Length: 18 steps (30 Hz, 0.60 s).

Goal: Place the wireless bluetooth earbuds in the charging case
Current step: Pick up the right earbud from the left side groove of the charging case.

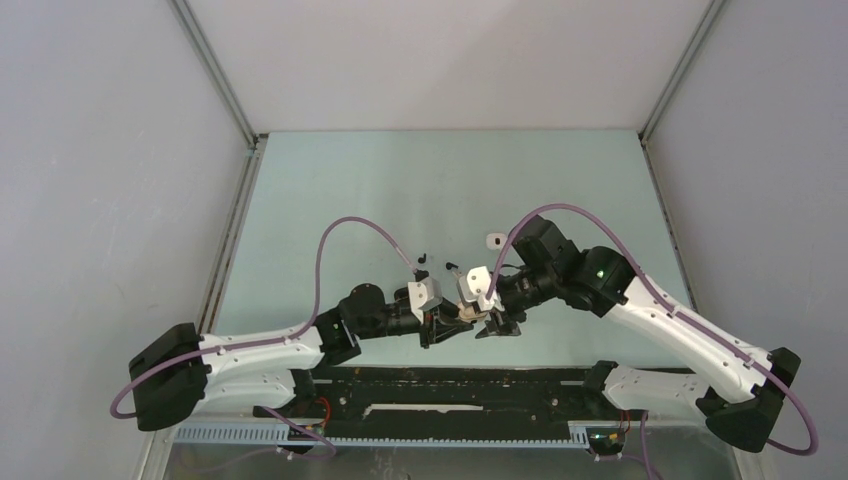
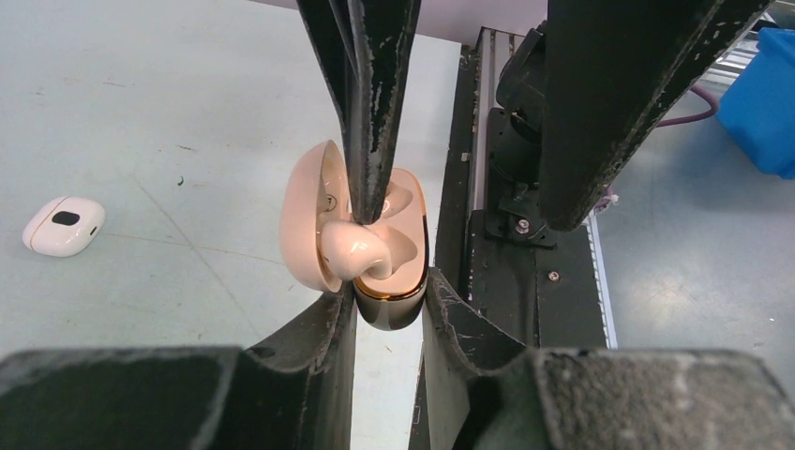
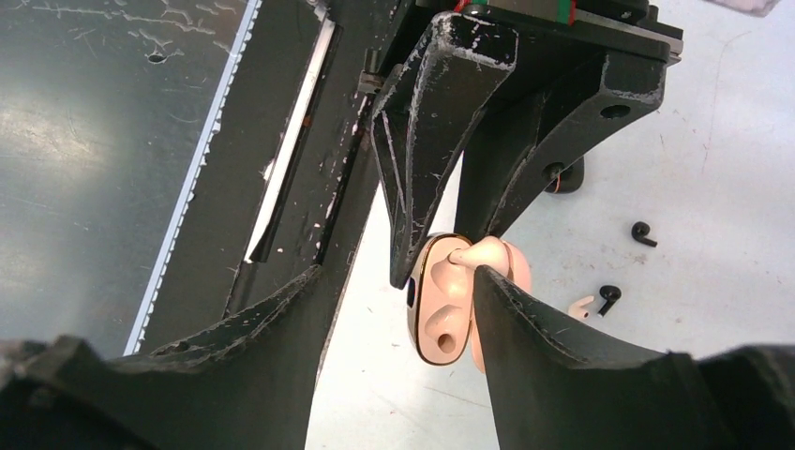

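Note:
An open beige charging case (image 2: 398, 300) with a gold rim hangs above the table, and my left gripper (image 2: 389, 298) is shut on its lower body. Its lid stands open to the left. One beige earbud (image 2: 361, 248) lies partly in the socket nearer my left gripper; the other socket (image 3: 448, 342) is empty. My right gripper (image 3: 396, 274) is open, and one of its fingers (image 2: 375, 122) presses down on that earbud. In the top view the two grippers (image 1: 440, 325) (image 1: 490, 322) meet at the case (image 1: 463, 313). Another beige earbud (image 3: 581, 307) lies on the table.
Two black earbuds (image 3: 640, 232) (image 3: 609, 295) lie on the table beyond the case. A closed white case (image 2: 64, 225) sits farther out, mid-table (image 1: 494, 240). The black base rail (image 1: 450, 385) runs along the near edge below the grippers.

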Each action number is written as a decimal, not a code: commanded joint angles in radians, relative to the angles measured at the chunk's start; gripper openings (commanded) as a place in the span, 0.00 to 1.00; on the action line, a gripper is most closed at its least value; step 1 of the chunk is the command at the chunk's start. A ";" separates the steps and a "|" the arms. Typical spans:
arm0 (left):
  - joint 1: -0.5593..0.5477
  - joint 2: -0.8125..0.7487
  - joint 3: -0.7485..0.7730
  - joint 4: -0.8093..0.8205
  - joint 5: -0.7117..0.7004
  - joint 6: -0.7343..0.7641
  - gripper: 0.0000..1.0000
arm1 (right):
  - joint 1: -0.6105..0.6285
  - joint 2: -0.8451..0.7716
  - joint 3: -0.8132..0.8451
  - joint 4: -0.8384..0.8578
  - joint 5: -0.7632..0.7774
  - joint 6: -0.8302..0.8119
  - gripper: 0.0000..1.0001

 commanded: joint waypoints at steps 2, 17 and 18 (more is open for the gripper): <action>0.003 -0.004 0.041 0.035 0.006 0.004 0.00 | 0.012 0.001 0.000 0.031 0.010 -0.008 0.61; 0.003 0.015 0.052 0.035 0.028 -0.006 0.00 | 0.010 0.003 0.037 0.027 -0.024 -0.015 0.62; 0.003 0.013 0.050 0.035 0.027 -0.007 0.00 | 0.012 0.005 0.037 0.027 -0.025 -0.015 0.62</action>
